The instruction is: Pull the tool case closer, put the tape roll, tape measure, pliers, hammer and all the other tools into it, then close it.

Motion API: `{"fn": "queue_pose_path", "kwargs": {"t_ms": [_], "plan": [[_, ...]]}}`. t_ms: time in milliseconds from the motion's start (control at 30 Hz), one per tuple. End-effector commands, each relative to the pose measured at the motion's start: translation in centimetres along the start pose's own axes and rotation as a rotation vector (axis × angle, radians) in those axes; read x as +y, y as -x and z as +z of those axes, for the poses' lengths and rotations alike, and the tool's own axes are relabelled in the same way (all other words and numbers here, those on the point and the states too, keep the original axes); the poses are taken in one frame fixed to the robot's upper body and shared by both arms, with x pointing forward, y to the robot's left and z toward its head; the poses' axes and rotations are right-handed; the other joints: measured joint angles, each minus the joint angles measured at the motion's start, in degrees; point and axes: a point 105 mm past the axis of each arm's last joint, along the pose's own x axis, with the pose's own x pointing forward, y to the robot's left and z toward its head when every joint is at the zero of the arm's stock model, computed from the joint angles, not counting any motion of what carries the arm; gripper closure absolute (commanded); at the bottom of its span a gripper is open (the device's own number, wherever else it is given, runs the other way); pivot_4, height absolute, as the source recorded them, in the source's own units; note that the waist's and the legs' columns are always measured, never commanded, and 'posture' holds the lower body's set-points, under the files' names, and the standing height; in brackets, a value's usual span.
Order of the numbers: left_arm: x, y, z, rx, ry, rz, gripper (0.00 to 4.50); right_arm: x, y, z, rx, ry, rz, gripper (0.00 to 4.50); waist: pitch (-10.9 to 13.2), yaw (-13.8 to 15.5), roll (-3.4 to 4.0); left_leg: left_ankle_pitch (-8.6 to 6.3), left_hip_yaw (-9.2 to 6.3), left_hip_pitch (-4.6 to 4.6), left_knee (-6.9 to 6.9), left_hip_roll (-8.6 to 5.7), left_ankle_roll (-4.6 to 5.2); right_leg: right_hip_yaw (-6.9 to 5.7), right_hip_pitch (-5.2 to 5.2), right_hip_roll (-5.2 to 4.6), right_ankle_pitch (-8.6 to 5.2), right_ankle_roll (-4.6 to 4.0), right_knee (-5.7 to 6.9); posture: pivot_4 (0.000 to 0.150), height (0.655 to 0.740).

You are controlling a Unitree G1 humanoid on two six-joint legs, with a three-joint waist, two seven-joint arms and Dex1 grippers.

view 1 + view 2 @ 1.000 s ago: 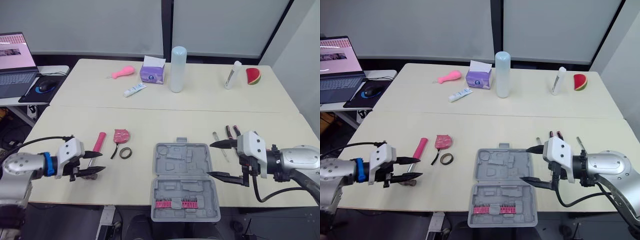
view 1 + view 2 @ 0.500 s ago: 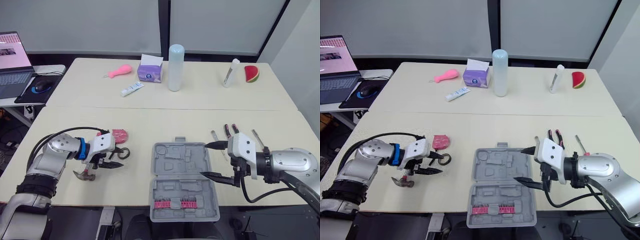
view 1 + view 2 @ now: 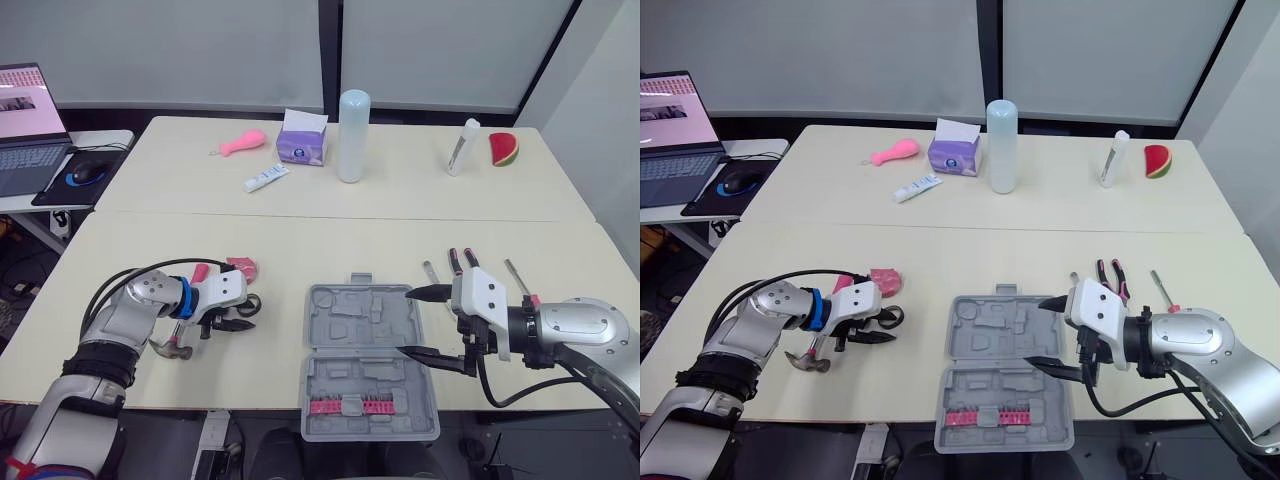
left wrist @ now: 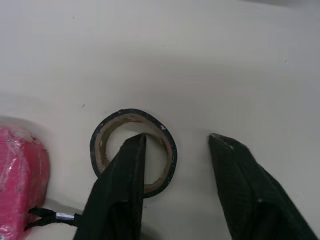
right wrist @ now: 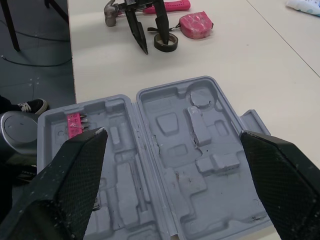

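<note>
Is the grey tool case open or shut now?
Open. The tool case lies flat, both moulded halves facing up; recesses empty except a pink bit holder.

Two tables: one near table (image 3: pixel 330 245) and one far table (image 3: pixel 420 190), plus one side desk (image 3: pixel 108 139).

On the near table there is one tool case (image 3: pixel 365 340), with one pink strip of bits (image 3: pixel 350 407) in it (the bits themselves are too small to count). The loose tools are one tape roll (image 4: pixel 131 115), one tape measure (image 5: pixel 196 24), one hammer (image 3: pixel 808 360), one pliers (image 3: pixel 1110 272) and two thin tools, an inner thin tool (image 3: pixel 430 272) and an outer thin tool (image 3: pixel 514 275).

The far table has one pink toy (image 3: pixel 243 144), one tissue box (image 3: pixel 302 145), one flat tube (image 3: pixel 268 179), one tall white bottle (image 3: pixel 352 122), one small white bottle (image 3: pixel 464 148) and one watermelon slice (image 3: pixel 504 149).

The side desk has one laptop (image 3: pixel 25 130) and one mouse (image 3: pixel 78 174).

Two grippers: the left gripper (image 4: pixel 177 137) and the right gripper (image 3: pixel 408 322).
</note>
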Motion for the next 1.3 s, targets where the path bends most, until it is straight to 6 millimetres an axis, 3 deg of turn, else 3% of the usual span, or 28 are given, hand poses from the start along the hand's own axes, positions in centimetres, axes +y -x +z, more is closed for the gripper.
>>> {"fn": "queue_pose_path", "kwargs": {"t_ms": [33,133,333,600,733,1300], "plan": [[0.5,-0.2,0.8,-0.01,-0.014,0.024,3.59,0.3,0.2,0.9,-0.021,0.039,-0.001,0.0,0.0,0.03,0.0,0.0,0.0,0.0,0.01,0.0,0.0,0.0,0.0,0.0,0.0,0.0,0.02,0.15,0.7075],[0.4,-0.3,1.3,-0.022,-0.021,0.016,4.49,0.4,0.3,1.0,-0.021,0.038,-0.003,0.0,0.0,0.05,0.0,0.0,-0.01,0.0,0.04,0.0,0.0,0.0,0.0,0.0,0.0,0.0,0.07,0.15,0.7075],[0.2,0.5,2.3,-0.035,-0.023,-0.015,4.49,0.4,0.6,0.9,-0.015,0.029,-0.02,0.0,0.0,0.08,0.0,0.0,-0.03,0.0,0.06,0.0,0.0,0.0,0.0,0.0,0.0,0.0,0.1,0.15,0.7075],[-0.4,1.1,11.2,-0.214,-0.003,-0.126,4.49,0.2,1.8,0.7,-0.002,-0.037,-0.089,0.0,0.0,0.4,0.0,0.01,-0.09,-0.04,0.1,-0.02,-0.01,0.0,0.06,0.03,0.0,0.0,0.1,0.15,0.7075],[-0.5,-0.4,13.5,-0.265,0.059,-0.163,4.49,0.3,1.7,0.1,0.039,-0.068,-0.113,0.0,0.0,0.4,0.01,0.01,-0.08,-0.03,0.12,-0.1,-0.01,0.06,0.13,0.15,0.0,0.0,0.07,0.15,0.7075],[0.0,-4.9,12.3,-0.28,0.122,-0.18,4.49,-0.1,1.2,-0.2,0.074,-0.117,-0.168,0.0,0.0,0.41,0.01,0.0,-0.09,-0.08,0.11,-0.12,0.0,0.11,0.04,0.23,0.0,0.0,0.06,0.15,0.7075]]}}
